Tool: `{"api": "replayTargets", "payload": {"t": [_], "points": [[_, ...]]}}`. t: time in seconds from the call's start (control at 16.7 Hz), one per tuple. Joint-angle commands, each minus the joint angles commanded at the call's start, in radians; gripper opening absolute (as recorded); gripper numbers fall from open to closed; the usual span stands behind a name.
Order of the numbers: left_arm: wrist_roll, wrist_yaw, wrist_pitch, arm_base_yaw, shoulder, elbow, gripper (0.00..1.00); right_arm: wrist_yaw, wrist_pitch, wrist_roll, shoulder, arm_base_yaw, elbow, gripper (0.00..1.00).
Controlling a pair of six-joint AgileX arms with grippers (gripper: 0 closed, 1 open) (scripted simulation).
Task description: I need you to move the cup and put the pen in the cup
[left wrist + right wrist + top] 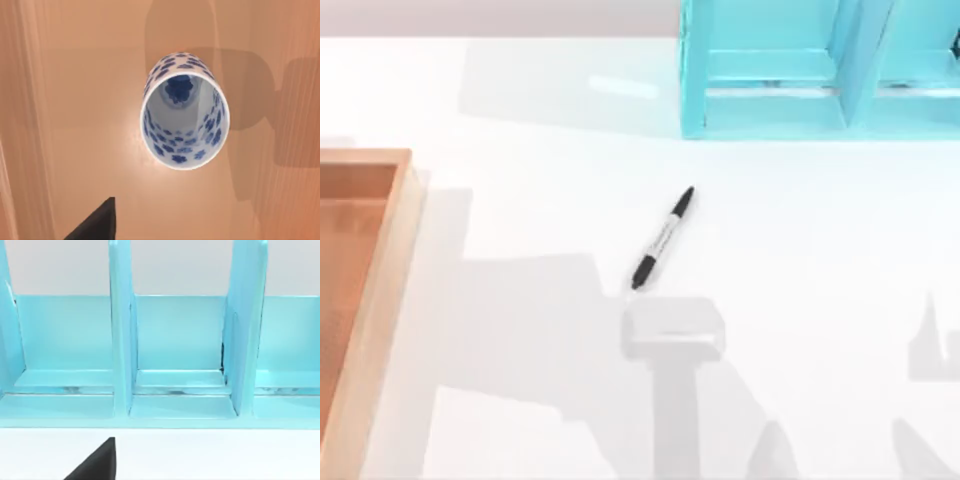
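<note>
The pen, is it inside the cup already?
No, in the top view the pen lies flat on the white table, while the left wrist view shows the cup with nothing in it.

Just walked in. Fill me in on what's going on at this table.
Nothing is being held yet. The pen lies flat on the white table, near the middle, in front of a light blue rack. The cup stands upright on the floor of a wooden tray at the table's left side, seen from above by the left arm's wrist camera. The right wrist camera faces the rack's compartments. The pen is not yet in the cup.
</note>
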Motion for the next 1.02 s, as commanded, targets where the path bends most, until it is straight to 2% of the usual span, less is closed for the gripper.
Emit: {"api": "replayTargets", "payload": {"t": [0.24, 0.6, 0.96, 1.02], "points": [[-0.001, 0.000, 0.072, 0.004, 0.017, -0.064, 1.00, 0.000, 0.000, 0.000, 0.000, 0.000, 0.000, 1.00], [0.006, 0.000, 0.349, 0.009, 0.079, -0.264, 1.00, 0.000, 0.000, 0.000, 0.000, 0.000, 0.000, 1.00], [0.007, 0.000, 0.383, 0.010, 0.090, -0.296, 1.00, 0.000, 0.000, 0.000, 0.000, 0.000, 0.000, 1.00], [0.007, 0.000, 0.383, 0.010, 0.090, -0.296, 0.92, 0.000, 0.000, 0.000, 0.000, 0.000, 0.000, 1.00]]}}
